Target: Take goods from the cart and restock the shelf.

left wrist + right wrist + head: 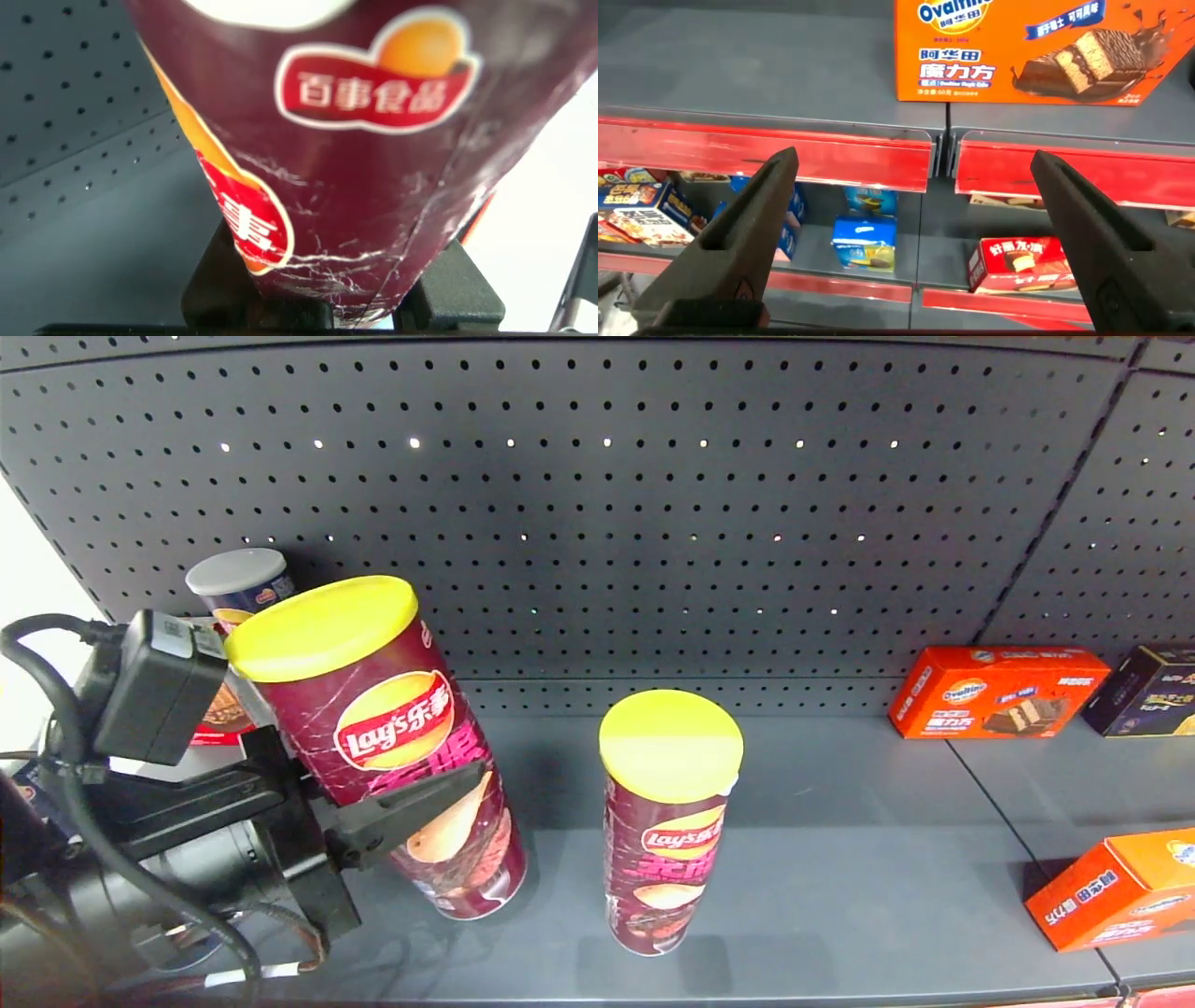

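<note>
- Left gripper (pixel 411 803) sits nearest, at the left front of the shelf (pixel 840 877). It is clamped across the lower body of a maroon chip can (pixel 373 728) with a yellow lid.
- In the left wrist view, the dark fingers (pixel 224 289) press on both sides of that held can (pixel 374 140), whose skin is creased and scuffed.
- The held can leans, with its lid tipped toward the left and its base down at the shelf board. I cannot tell whether the base touches.
- Right gripper (pixel 915 159) has its jaws spread wide with nothing between them. It hangs before a red price rail (pixel 831 154) on a shelf front.
- Just behind that rail an orange snack box (pixel 1018 47) lies on the board. On the tiers below are blue packets (pixel 864 241) and a red box (pixel 1018 261).
- A second maroon can (pixel 665 840) with a yellow lid stands upright mid-shelf. It is to the right of the held one and apart from it.
- An orange box (pixel 1111 891) lies at the right front, angled.
- A grey-lidded can (pixel 240 577) stands behind the held can, close to the back panel.
- A long orange box (pixel 994 691) lies at the rear right, with a dark box (pixel 1148 691) just beside it.
- The perforated grey back panel (pixel 597 504) closes the shelf at the rear.
</note>
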`<state>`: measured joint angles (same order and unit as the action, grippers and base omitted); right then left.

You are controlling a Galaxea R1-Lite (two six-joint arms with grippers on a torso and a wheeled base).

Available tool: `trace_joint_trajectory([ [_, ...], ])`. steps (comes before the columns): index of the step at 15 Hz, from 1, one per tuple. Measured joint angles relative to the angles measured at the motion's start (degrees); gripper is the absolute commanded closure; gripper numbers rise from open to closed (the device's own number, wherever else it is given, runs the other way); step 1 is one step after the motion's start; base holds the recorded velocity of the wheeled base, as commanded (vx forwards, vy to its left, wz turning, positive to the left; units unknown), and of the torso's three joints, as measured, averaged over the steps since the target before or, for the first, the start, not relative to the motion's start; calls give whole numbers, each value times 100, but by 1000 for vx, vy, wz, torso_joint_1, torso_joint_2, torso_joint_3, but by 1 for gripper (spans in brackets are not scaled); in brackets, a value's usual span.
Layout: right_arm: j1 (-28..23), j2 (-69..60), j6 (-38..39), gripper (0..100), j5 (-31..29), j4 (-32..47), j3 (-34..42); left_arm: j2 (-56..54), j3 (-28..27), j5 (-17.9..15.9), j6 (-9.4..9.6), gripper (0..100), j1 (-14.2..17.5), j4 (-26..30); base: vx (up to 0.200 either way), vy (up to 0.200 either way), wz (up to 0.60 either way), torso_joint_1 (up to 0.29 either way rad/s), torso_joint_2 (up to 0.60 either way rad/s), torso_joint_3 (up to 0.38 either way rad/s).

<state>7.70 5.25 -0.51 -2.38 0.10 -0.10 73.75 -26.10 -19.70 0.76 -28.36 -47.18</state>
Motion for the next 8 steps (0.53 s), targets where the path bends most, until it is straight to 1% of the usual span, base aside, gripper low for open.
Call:
trace_joint_trajectory([
  [2,0,0,0,0,0,0,0,295,-223,-132,2,100,88,10,0,0,0,0,0,0],
  [4,0,0,0,0,2,0,0,667,-573,-356,2,100,278,49,0,0,0,0,0,0],
  [5,1,1,0,0,2,0,0,863,-813,-482,59,100,405,174,0,0,0,0,0,0],
  [7,4,1,0,0,0,0,0,1208,-1263,-763,316,100,603,456,0,0,0,0,0,0],
  [8,1,4,0,0,0,0,0,1368,-1442,-909,439,100,673,501,0,0,0,0,0,0],
])
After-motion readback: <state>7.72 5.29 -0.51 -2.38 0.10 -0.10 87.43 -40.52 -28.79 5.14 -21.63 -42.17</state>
